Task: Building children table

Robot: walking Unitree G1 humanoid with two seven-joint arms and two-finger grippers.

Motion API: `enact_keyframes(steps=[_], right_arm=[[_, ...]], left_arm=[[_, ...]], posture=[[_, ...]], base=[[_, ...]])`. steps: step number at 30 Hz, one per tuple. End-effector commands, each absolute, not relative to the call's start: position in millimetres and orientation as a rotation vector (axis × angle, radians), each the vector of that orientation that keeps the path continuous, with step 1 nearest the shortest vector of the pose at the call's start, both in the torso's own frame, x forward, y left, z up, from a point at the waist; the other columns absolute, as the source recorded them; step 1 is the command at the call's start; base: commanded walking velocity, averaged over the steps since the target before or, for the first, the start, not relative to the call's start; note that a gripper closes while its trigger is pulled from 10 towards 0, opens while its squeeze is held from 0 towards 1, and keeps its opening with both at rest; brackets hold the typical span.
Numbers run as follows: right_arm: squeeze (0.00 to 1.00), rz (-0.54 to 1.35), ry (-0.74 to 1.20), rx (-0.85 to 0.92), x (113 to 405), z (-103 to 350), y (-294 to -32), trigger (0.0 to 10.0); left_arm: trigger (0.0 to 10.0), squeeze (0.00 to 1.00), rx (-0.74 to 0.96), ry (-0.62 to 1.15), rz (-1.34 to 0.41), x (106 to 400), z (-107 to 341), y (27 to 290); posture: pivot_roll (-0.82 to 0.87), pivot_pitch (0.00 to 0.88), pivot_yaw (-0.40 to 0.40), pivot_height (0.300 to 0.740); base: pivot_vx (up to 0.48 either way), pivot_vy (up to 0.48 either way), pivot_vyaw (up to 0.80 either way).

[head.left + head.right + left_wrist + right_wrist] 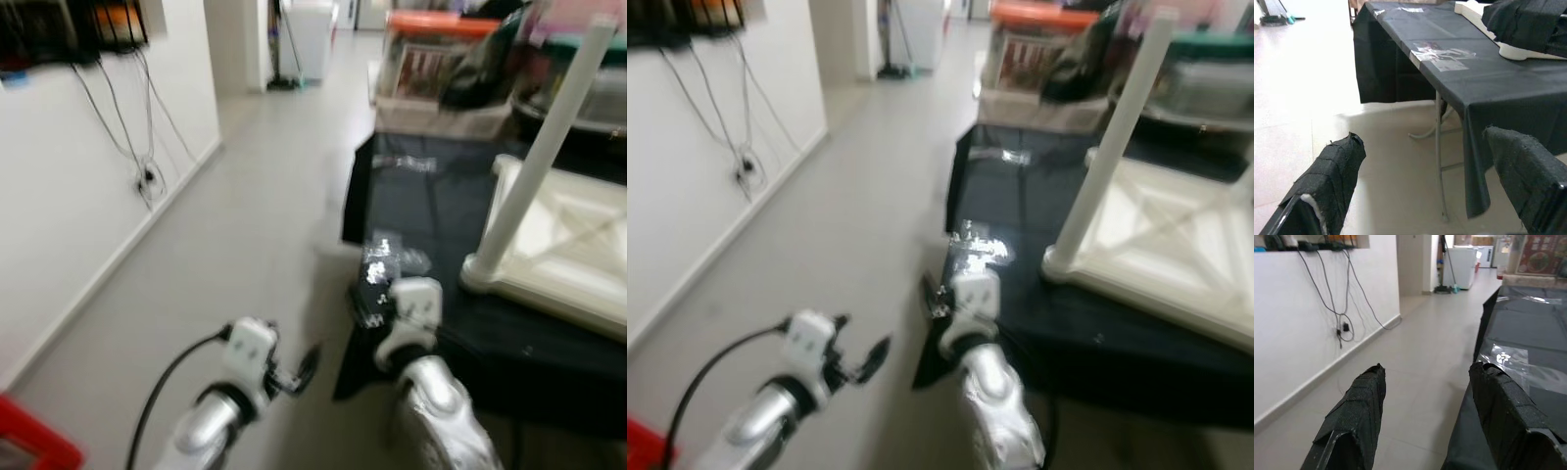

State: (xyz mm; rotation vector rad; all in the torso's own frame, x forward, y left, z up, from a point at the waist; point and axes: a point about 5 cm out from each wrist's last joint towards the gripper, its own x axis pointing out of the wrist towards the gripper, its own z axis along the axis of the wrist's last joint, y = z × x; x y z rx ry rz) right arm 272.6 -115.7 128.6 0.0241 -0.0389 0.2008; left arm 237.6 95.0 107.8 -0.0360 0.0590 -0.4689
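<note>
The white children table (573, 250) lies upside down on the right part of the desk (431, 196), which is covered with a black cloth. One white leg (544, 147) is already fixed at its near corner and stands up, tilted a little. Near the desk's front edge clear tape is stuck on the cloth.

The right claw (1425, 396) is held low at the near corner of the desk, close to the tape, with the silver forearm bent upward toward it. Its two black fingers (1359, 401) stand wide apart and hold nothing.

The left claw (1425, 166) hangs over the pale floor (245, 245), left of the desk and apart from it — its fingers (1337, 166) are also spread, with nothing between them. A black cable (167, 377) curves from this wrist.

Behind the desk stand boxes (436, 73). On the left is a white wall (78, 196) with hanging wires (137, 147).
</note>
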Motion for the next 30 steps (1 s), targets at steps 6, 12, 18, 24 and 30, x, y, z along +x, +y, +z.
enact_keyframes(steps=[6, 12, 18, 24, 30], right_arm=[[0.0, 0.185, -0.005, 0.01, 272, 122, -119, 10.0], [0.0, 0.183, 0.005, 0.005, 273, 120, -120, 10.0], [0.0, 0.184, 0.007, 0.004, 272, 119, -119, 10.0], [0.0, 0.185, 0.005, 0.004, 272, 119, -119, 10.0], [0.0, 0.159, -0.07, 0.011, 277, 132, -120, 10.0]], left_arm=[[10.0, 0.0, -0.032, 0.061, -0.488, 237, 109, 91], [10.0, 0.0, -0.031, 0.064, -0.496, 237, 109, 90], [10.0, 0.0, -0.03, 0.067, -0.499, 236, 108, 90], [10.0, 0.0, -0.032, 0.07, -0.505, 235, 107, 89], [10.0, 0.0, -0.033, 0.083, -0.515, 236, 106, 88]], posture=[[0.08, 0.049, -0.04, 0.74], [0.08, 0.048, -0.043, 0.74], [0.08, 0.044, -0.042, 0.74], [0.08, 0.039, -0.041, 0.74], [0.08, 0.037, -0.043, 0.74]], base=[[0.322, 0.0, 0.0], [0.347, 0.0, 0.0], [0.351, 0.0, 0.0], [0.351, 0.0, 0.0], [0.0, 0.0, 0.0]])
